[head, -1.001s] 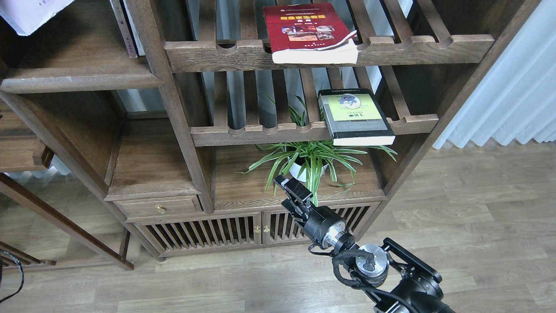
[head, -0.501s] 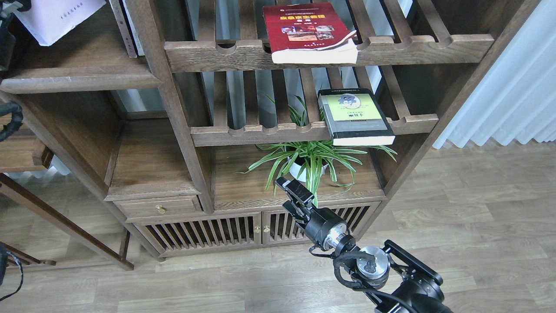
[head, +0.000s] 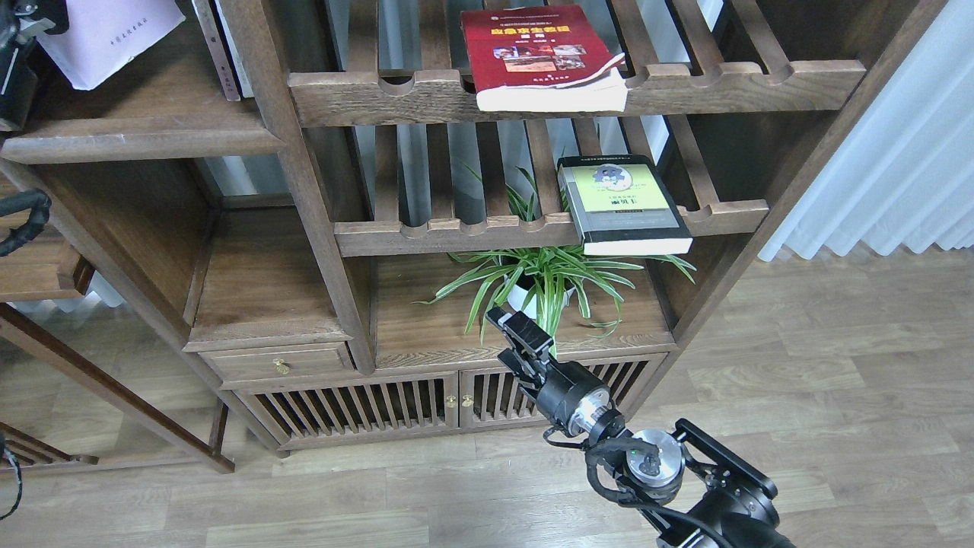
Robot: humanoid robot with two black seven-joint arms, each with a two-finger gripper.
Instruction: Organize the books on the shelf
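Note:
The pale lilac-white paperback (head: pixel 106 34) hangs tilted over the solid dark-brown shelf (head: pixel 144 141) at the top left. My left gripper (head: pixel 34 19) holds it by its left edge, mostly cut off by the frame. The dark-red book (head: pixel 533 46) lies flat on the upper slatted rack and overhangs its front rail. The yellow-green book (head: pixel 620 198) lies flat on the lower slatted rack, also overhanging. My right gripper (head: pixel 508 323) hovers empty in front of the plant, below both books; its dark fingers are spread open.
Thin grey and white upright volumes (head: pixel 217 49) stand at the right end of the solid shelf. A potted spider plant (head: pixel 540 278) sits under the lower rack. A drawer (head: pixel 278 364) and slatted cabinet doors (head: pixel 358 407) are below. A white curtain (head: pixel 898 167) hangs at right.
My left gripper has brought the pale paperback rightward and down into view over the solid shelf. My right gripper has barely moved. The other two books have not moved.

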